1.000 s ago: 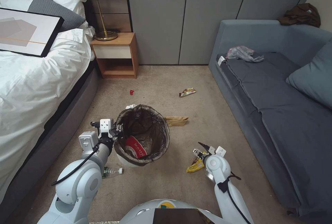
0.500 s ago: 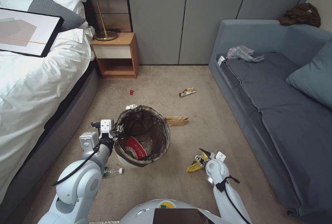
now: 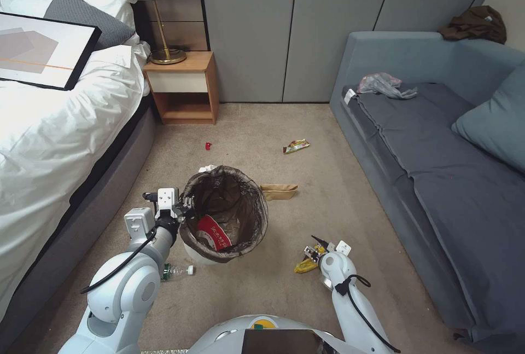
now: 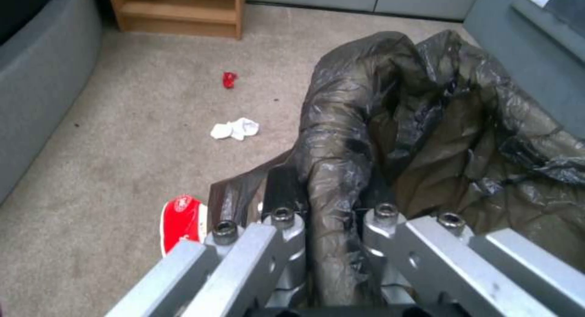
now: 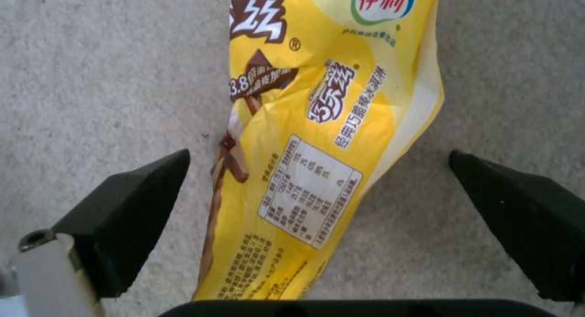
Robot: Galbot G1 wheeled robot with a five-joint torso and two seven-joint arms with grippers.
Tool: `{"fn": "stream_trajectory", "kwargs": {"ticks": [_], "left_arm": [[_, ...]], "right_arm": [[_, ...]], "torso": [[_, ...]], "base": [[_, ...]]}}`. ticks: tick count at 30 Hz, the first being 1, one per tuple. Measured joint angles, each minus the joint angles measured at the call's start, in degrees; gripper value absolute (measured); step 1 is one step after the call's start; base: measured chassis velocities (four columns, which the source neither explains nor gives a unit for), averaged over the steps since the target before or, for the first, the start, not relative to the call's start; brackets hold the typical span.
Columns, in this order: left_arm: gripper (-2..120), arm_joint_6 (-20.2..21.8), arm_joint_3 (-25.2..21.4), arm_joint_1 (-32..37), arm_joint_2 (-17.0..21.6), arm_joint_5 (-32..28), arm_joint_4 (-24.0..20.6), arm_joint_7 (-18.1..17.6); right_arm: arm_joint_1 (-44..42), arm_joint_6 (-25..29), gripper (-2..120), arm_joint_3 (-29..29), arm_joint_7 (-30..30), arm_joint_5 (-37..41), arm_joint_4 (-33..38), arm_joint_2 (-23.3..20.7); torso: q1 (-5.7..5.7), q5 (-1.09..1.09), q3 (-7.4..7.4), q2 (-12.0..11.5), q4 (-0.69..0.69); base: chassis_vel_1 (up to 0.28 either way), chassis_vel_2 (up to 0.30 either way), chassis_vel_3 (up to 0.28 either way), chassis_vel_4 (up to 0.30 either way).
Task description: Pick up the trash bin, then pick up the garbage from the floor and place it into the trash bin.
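My left gripper is shut on the near-left rim of the trash bin, a white bin with a dark liner, held just above the carpet. The left wrist view shows the fingers clamped over the lined rim of the bin. A red-and-white wrapper lies inside. My right gripper hangs open directly over a yellow wrapper. In the right wrist view this wrapper lies flat on the carpet between the gripper's two black fingertips, touching neither.
More garbage on the carpet: a tan paper bag, a wrapper, a red scrap, a tissue wad and a bottle. The bed borders the left, the sofa the right, a nightstand the back.
My right gripper has come down and slightly toward me, closer over the yellow wrapper. The left arm and the bin have hardly moved.
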Motion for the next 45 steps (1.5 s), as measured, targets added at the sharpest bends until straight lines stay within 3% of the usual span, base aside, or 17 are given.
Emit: {"fn": "stream_trajectory", "kwargs": {"ticks": [9,15,19,23,29,30,37,44,45], "left_arm": [[6,-0.03,-0.06,-0.27,-0.09,0.09,0.35,0.04],[6,-0.04,0.14,-0.62,-0.16,0.15,0.48,0.05],[6,-0.04,0.14,-0.64,-0.12,0.15,0.49,0.05],[6,-0.03,0.13,-0.66,-0.05,0.13,0.55,0.04],[6,-0.02,0.17,-0.66,-0.15,0.12,0.55,0.03],[6,-0.02,0.18,-0.68,-0.18,0.12,0.54,0.03],[6,-0.01,0.19,-0.78,-0.33,0.11,0.56,0.05],[6,0.14,0.29,-0.85,-0.53,0.11,0.66,0.06],[6,0.32,0.36,-0.86,-0.54,0.11,0.66,0.04]], "right_arm": [[-2.44,0.26,80,-0.03,-0.17,-0.73,2.72,-0.26],[-4.56,-0.01,53,-0.12,0.15,-1.28,5.61,-0.13],[-4.85,-0.06,45,-0.14,0.24,-1.28,6.11,-0.06],[-5.70,-0.41,24,-0.13,0.64,-1.22,8.21,0.18],[-5.90,-0.63,8,-0.12,1.01,-0.84,9.39,0.23],[-5.96,-0.73,0,-0.13,1.17,-0.63,9.88,0.23],[-7.00,-1.61,0,-0.11,2.41,0.52,16.08,-0.31],[-9.54,-3.99,0,-0.13,5.14,3.26,30.32,-2.39],[-10.08,-4.82,0,-0.15,5.75,4.14,34.87,-3.28]], "torso": [[0.00,0.04,0.00,0.00,0.00],[0.01,0.07,0.01,-0.01,0.00],[0.01,0.08,0.01,-0.02,0.00],[0.01,0.06,0.01,-0.02,0.00],[0.01,0.05,0.01,-0.02,0.00],[0.01,0.05,0.01,-0.02,0.01],[0.01,0.05,0.01,-0.02,0.01],[0.01,0.04,0.01,-0.01,0.00],[0.00,0.05,0.01,-0.01,0.00]], "base": [[0.000,0.000,0.000,0.000],[0.000,0.000,0.000,0.000],[0.000,0.000,0.000,0.000],[0.000,0.000,0.000,0.000],[0.000,0.000,0.000,0.000],[0.000,0.000,0.000,0.000],[0.000,0.000,0.000,0.000],[0.000,0.000,0.000,0.000],[0.000,0.000,0.000,0.000]]}}
